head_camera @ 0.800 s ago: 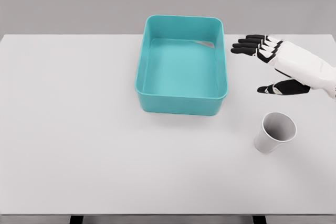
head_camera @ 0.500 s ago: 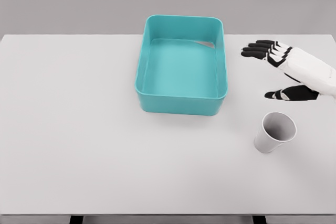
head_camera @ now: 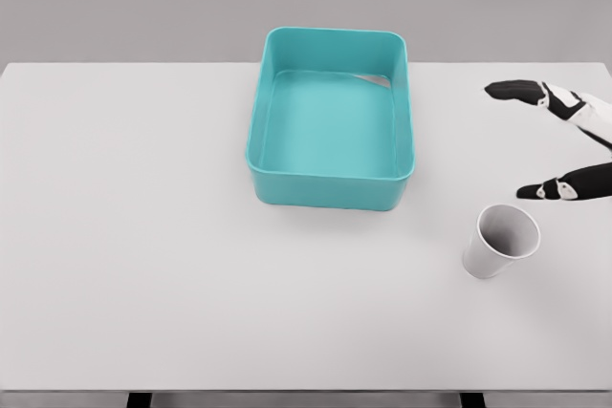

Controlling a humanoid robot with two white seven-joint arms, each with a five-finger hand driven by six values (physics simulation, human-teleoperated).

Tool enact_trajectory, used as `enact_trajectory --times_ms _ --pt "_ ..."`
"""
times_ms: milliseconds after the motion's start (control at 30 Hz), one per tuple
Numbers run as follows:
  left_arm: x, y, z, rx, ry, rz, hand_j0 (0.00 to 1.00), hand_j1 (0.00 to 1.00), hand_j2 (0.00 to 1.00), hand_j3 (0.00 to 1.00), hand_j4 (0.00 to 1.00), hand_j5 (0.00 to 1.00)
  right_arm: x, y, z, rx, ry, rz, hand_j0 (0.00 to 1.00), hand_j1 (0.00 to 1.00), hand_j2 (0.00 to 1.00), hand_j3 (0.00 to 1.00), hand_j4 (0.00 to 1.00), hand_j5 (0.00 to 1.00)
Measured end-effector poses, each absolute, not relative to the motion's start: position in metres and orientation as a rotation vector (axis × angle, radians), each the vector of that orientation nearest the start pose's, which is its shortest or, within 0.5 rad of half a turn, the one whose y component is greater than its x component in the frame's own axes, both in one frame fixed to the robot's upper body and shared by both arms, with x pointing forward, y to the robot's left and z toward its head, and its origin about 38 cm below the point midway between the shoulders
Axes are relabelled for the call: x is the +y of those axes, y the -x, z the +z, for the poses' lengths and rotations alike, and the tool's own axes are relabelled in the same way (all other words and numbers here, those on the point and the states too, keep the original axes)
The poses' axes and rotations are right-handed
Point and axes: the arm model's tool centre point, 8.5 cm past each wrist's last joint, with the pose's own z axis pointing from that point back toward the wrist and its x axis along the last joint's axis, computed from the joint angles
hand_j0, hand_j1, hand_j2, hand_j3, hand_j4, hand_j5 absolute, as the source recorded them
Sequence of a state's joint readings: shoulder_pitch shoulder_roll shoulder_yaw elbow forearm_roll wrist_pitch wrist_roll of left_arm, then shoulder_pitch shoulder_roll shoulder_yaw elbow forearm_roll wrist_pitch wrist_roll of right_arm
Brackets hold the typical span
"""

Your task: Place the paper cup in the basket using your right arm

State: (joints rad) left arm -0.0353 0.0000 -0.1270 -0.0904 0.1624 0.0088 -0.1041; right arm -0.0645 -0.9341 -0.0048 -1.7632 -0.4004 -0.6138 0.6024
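The counter (head_camera: 143,236) is a plain white surface filling most of the head view, with a grey backdrop behind its far edge.

The basket (head_camera: 331,188) is a teal rectangular tub with rounded corners, standing upright a little beyond the middle of the counter, its long axis running away from the camera. The interior holds no object; a pale highlight lies on the floor near the far right corner.

The paper cup (head_camera: 500,242) sits on the counter to the right of and nearer than the basket, well apart from it. It is white with a grey interior, and its mouth faces up, so the inside wall is visible. It stands upright. Nothing touches it.

The right hand (head_camera: 574,145) enters from the right edge, cropped by the frame, so only part of it is visible. Its black-tipped fingers (head_camera: 516,92) are spread wide: one group extends leftward at the level of the basket's far half, while the thumb points left just beyond the cup. The hand holds nothing and stands clear of the cup and the basket.
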Motion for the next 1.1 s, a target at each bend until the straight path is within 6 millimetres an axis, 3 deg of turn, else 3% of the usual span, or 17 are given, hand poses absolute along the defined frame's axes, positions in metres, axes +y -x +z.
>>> enact_trajectory --times_ms 133,300,533,667,867,1100 --pt "0.259 -0.053 -0.262 -0.119 0.031 0.024 1.0 1.0 1.0 1.0 1.0 1.0 -0.374 -0.32 0.27 -1.945 -0.083 1.341 1.0 1.0 1.0 1.0 1.0 1.0" --pt "0.259 -0.053 -0.262 -0.118 0.031 0.024 1.0 1.0 1.0 1.0 1.0 1.0 -0.384 -0.317 0.273 -1.996 -0.193 1.153 1.0 1.0 1.0 1.0 1.0 1.0" --pt "0.259 -0.053 -0.262 -0.119 0.031 0.024 1.0 1.0 1.0 1.0 1.0 1.0 -0.397 -0.301 0.24 -1.892 -0.296 0.979 1.0 1.0 1.0 1.0 1.0 1.0" --pt "0.259 -0.053 -0.262 -0.119 0.031 0.024 1.0 1.0 1.0 1.0 1.0 1.0 -0.405 -0.288 0.224 -1.831 -0.305 0.929 1.0 1.0 1.0 1.0 1.0 1.0" --pt "0.259 -0.053 -0.262 -0.119 0.031 0.024 1.0 1.0 1.0 1.0 1.0 1.0 -0.41 -0.284 0.213 -1.794 -0.298 0.901 1.0 1.0 1.0 1.0 1.0 1.0" --pt "0.259 -0.053 -0.262 -0.119 0.031 0.024 1.0 1.0 1.0 1.0 1.0 1.0 -0.423 -0.281 0.185 -1.73 -0.286 0.796 1.0 1.0 1.0 1.0 1.0 1.0"
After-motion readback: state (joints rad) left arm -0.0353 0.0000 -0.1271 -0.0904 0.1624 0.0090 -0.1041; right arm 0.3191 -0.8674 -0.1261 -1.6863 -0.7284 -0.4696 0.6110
